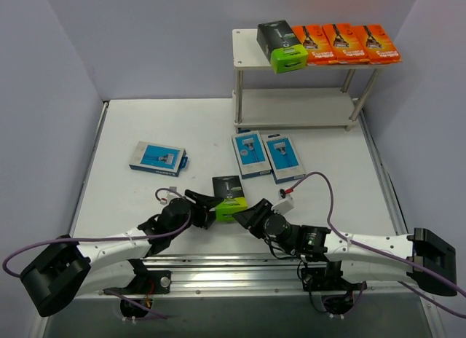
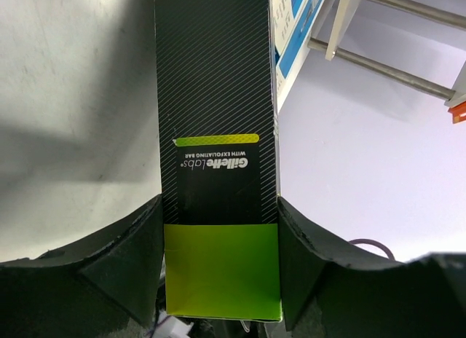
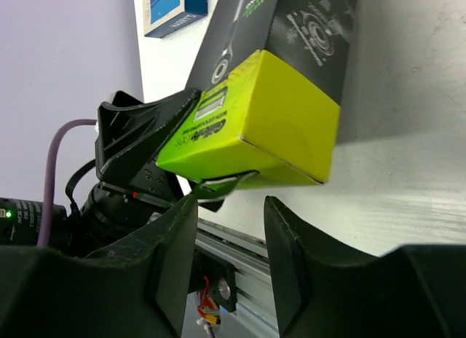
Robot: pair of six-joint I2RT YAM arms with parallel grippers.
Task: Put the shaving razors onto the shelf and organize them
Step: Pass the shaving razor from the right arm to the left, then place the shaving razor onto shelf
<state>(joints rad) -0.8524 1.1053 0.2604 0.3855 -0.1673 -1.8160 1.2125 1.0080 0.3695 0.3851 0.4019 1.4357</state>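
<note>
Two-tier beige-board shelf on thin metal posts: top tier holds black flat razor pack with lime-green end plus three orange razor packs in a row. Second black lime-ended pack near arm bases, lime end pinched between left claw fingers. Right claw spread, just beside same end, not gripping. Three light blue razor packs flat on white table: two between pinched pack and shelf, one off left.

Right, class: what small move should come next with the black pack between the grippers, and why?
Probably draw the right gripper back: its jaws stand apart, off the black pack, while the left gripper clasps its sides.
</note>
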